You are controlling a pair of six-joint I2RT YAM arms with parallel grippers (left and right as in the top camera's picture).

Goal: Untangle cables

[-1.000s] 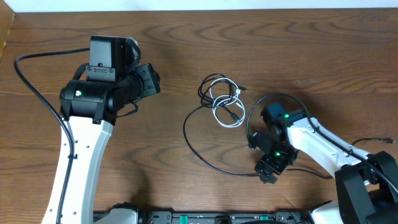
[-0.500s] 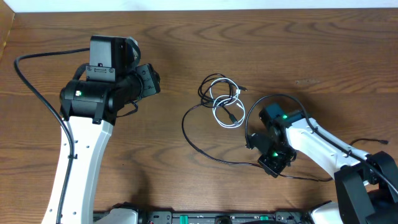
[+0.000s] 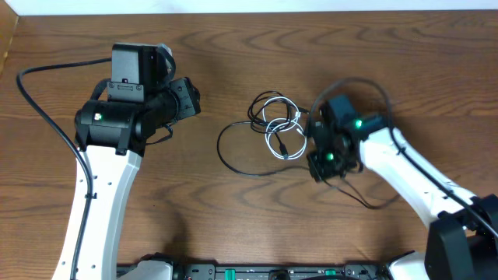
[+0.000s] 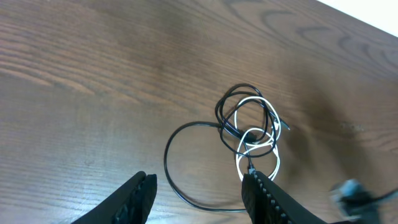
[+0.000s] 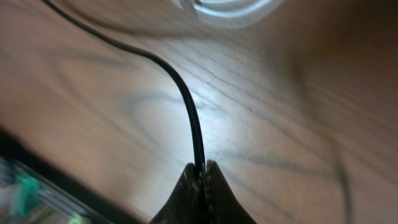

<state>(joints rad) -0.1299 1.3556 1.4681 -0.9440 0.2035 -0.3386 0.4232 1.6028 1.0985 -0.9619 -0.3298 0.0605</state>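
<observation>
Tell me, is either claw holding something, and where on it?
The right gripper pinches the black cable along its loose stretch, outside the tangle. The left gripper holds nothing.

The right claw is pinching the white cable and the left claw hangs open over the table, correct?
Not quite. The right claw is pinching the black cable, not the white cable, as the right wrist view shows. The left claw does hang open over the table.

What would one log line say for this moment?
right gripper: shut on black cable | left gripper: open, empty | white cable: coiled, tangled with black cable
</observation>
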